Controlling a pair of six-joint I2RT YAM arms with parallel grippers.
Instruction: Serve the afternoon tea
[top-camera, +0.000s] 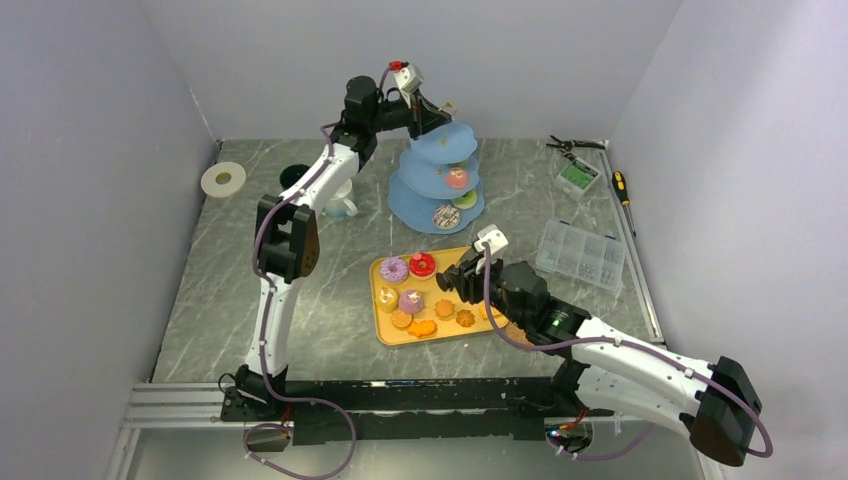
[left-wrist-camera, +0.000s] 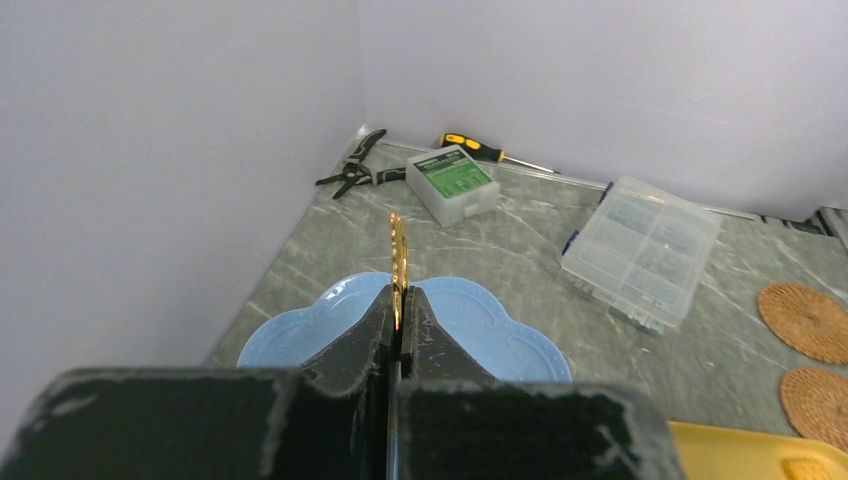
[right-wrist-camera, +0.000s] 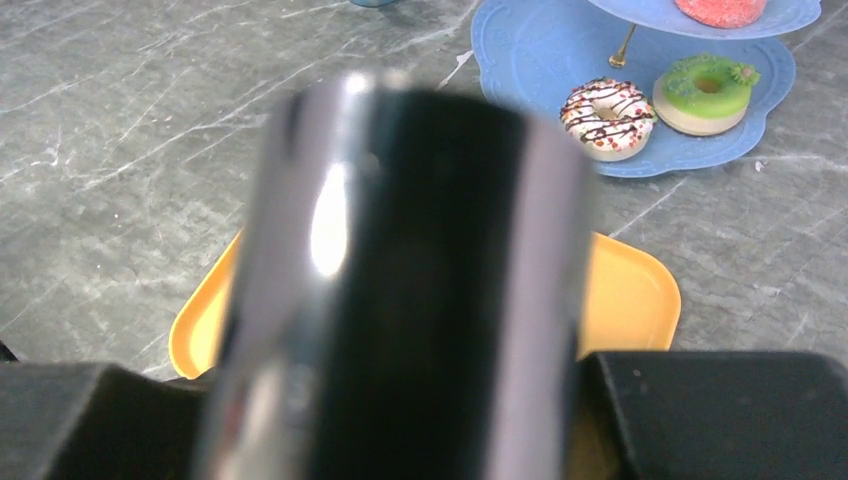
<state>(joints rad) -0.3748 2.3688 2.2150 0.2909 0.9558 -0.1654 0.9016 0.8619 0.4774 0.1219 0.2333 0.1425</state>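
Grey marble tabletop (top-camera: 250, 300), plain walls (top-camera: 100, 200). Nearest, right tool (top-camera: 455, 280) clamps black tongs (right-wrist-camera: 420, 280) over yellow tray (top-camera: 380, 325), likely to lift doughnuts (top-camera: 394, 269) and biscuits (top-camera: 422, 328) waiting there. Beyond, three-tier stand (top-camera: 437, 185) carries a few treats; left tool (left-wrist-camera: 401, 300) pinched fully shut on its gold top handle (left-wrist-camera: 398, 250), probably steadying it for loading.

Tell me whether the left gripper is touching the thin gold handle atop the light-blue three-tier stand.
Touching. The left wrist view shows the left gripper shut on the thin gold handle, no gap either side, above the light-blue three-tier stand.
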